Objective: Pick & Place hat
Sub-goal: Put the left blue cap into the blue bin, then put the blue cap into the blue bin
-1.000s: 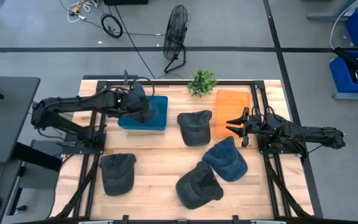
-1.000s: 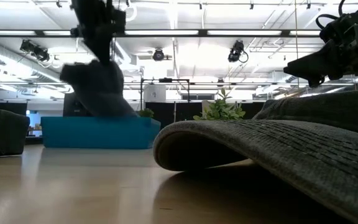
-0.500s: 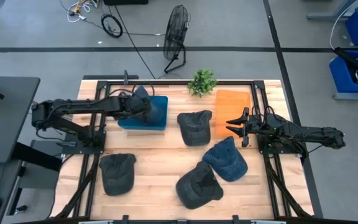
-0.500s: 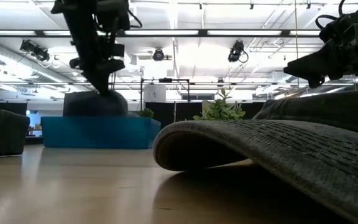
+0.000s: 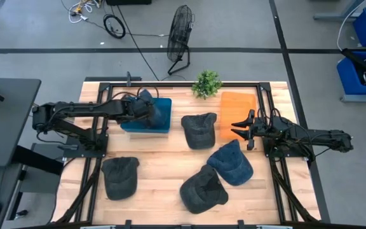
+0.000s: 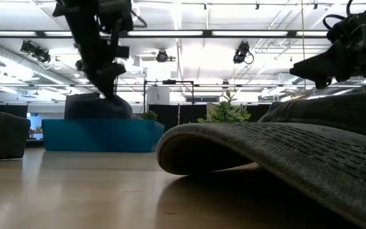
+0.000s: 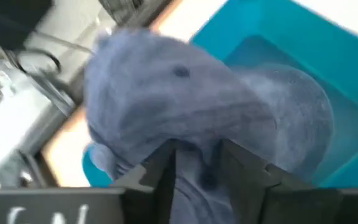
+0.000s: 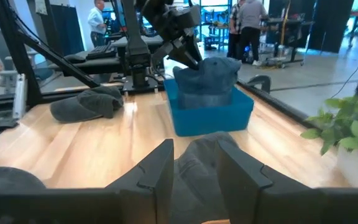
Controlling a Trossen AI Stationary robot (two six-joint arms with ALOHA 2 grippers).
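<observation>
A blue-grey hat [image 7: 179, 93] sits in the blue bin [image 5: 161, 117] at the far left, its crown above the rim [image 6: 97, 107]. My left gripper [image 7: 197, 149] stands just over it, fingers apart with a fold of the crown between them. Several more hats lie flat on the table: a dark one [image 5: 199, 130] at the middle, a blue one [image 5: 230, 162], and two dark ones [image 5: 203, 189] [image 5: 119, 177] near the front. My right gripper [image 5: 241, 127] hangs open at the right, beside the orange bin [image 5: 237, 108], holding nothing. My left gripper comes at the hat's crown [image 7: 197, 171] from above, slanting down from the table's left. Its two fingers [image 7: 160, 168] stand on either side of a fold of cloth; whether they touch it I cannot tell. The hat rests in the bin.
A small green plant [image 5: 206, 83] stands at the far edge between the two bins. Black frame rails run along the table's left and right sides. Bare wood shows between the blue bin and the front-left hat. People stand in the room beyond [image 8: 247, 25].
My left gripper has come down toward the blue bin with the hat. A second ago the hat hung below the fingers above the bin; now it sits inside, its crown above the rim. My right arm has kept still.
</observation>
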